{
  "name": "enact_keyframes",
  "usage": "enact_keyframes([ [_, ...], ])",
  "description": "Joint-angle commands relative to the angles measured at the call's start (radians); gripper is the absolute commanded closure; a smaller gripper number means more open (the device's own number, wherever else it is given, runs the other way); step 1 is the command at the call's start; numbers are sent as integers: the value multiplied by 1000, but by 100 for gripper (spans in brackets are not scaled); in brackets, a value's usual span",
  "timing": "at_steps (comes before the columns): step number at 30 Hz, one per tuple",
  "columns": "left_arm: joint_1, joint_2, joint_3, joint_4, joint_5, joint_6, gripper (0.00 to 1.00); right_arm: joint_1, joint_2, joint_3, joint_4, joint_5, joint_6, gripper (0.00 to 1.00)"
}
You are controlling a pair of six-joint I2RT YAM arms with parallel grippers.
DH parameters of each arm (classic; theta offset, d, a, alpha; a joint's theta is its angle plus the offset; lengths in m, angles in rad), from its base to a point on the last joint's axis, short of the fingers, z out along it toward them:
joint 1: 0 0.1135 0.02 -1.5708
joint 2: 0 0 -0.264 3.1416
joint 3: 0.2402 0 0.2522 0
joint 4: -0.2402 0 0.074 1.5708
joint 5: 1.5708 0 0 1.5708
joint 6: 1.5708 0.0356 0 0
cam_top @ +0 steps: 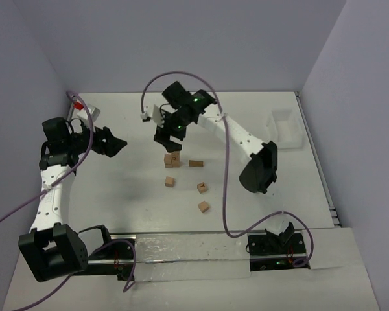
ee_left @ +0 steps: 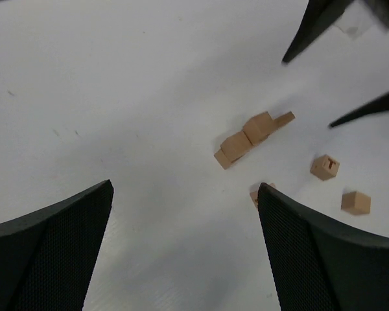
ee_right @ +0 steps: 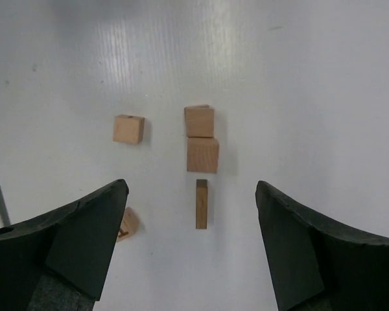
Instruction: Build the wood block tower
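Note:
The tower (cam_top: pixel 173 158) is a short stack of tan wood blocks in mid-table; its top block (ee_right: pixel 202 155) shows square from above, and it leans up-right as a column (ee_left: pixel 246 136) in the left wrist view. My right gripper (cam_top: pixel 168 138) hangs open just beyond the tower, holding nothing (ee_right: pixel 191 186). A thin cuboid (ee_right: pixel 201 204) lies on the table right of the tower (cam_top: pixel 195 163). Loose blocks lie nearer: a cube (cam_top: pixel 170 181), a notched one (cam_top: pixel 202 187), and another (cam_top: pixel 203 206). My left gripper (cam_top: pixel 120 146) stands open and empty (ee_left: pixel 185 186), off to the tower's left.
A white tray (cam_top: pixel 286 127) stands at the back right by the wall. A small red patch shows at my left arm's wrist. Purple cables (cam_top: pixel 228 194) loop over the table near both arms. Walls close in the table on three sides.

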Motion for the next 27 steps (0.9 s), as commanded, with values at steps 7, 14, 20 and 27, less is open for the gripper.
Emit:
enact_keyframes([
  [7,-199,-33,-11,-533,89,882,10,-327,-439,-253,142,-340,222,0],
  [14,-549,80,-94,-379,-149,849,23,-431,-577,-504,198,-361,229,0],
  [20,-668,212,-66,-312,-253,879,28,-477,-620,-560,220,-383,235,0],
  [27,-716,364,-13,-235,-309,921,31,-489,-610,-535,181,-408,212,0],
])
